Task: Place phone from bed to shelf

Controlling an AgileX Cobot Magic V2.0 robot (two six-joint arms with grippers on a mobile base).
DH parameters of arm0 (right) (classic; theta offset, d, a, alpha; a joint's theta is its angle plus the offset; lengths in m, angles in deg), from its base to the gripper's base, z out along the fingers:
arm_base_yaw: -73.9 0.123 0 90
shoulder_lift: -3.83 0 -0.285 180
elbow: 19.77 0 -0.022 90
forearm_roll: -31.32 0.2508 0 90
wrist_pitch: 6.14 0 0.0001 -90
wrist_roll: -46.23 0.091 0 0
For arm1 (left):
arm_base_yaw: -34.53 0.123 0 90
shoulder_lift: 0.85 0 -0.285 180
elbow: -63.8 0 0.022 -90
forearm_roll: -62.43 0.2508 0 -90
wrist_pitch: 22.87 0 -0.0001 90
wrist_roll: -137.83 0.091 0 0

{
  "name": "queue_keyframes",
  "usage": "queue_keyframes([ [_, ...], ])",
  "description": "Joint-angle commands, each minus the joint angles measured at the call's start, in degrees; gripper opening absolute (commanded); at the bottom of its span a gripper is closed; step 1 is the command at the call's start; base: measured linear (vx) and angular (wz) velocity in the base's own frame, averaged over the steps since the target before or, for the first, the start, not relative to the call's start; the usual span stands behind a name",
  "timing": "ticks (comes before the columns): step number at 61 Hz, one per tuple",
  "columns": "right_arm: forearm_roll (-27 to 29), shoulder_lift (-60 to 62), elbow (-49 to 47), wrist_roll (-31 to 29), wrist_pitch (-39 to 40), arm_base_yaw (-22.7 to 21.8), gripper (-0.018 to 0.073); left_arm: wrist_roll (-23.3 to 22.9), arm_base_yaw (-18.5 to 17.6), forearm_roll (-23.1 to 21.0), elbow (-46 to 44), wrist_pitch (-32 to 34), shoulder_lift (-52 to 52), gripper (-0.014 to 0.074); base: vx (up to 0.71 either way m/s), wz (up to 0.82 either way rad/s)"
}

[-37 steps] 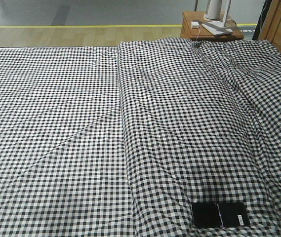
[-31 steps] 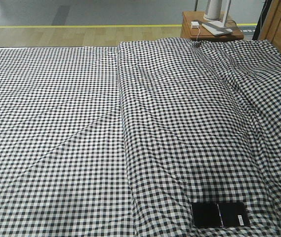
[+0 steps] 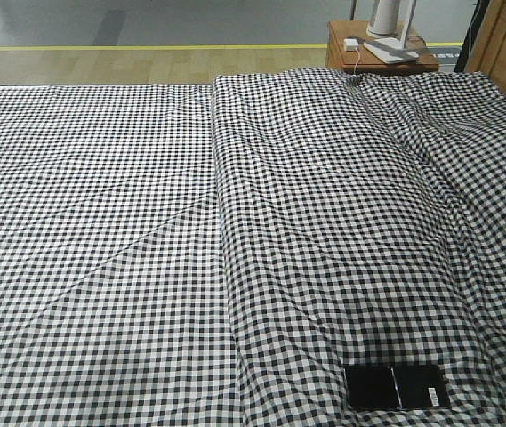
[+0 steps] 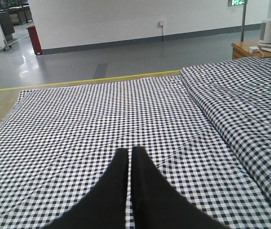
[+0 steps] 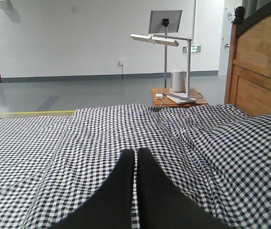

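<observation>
Phone (image 3: 397,387): I see it flat on the bed (image 3: 101,222), long axis left-right, sticker end right. Left gripper (image 4: 129,152) and right gripper (image 5: 135,152): pressed together, level over the bed.

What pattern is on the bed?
The bed has small black-and-white checks, clearest in the front-facing view.

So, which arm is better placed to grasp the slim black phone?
Probably right: the slim glossy black phone lies at the right of the black-and-white checked bed, nearer the right tool.
</observation>
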Motion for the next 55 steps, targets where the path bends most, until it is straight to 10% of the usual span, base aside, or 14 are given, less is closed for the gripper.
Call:
queue_keyframes([
  [1, -0.3, 0.7, 0.19, -0.48, 4.09, -0.44, -0.0006, -0.33, -0.12, -0.52, -1.32, 4.12, 0.69, 0.0001, 0.0, 0.0],
  [39, -0.3, 0.7, 0.19, -0.65, 7.77, -0.44, -0.0006, -0.33, -0.12, -0.52, -1.32, 4.12, 0.63, 0.0001, 0.0, 0.0],
  [55, -0.08, 0.7, -3.17, -0.7, 27.47, -0.44, -0.0006, -0.33, -0.12, -0.52, -1.32, 4.12, 0.63, 0.0001, 0.0, 0.0],
])
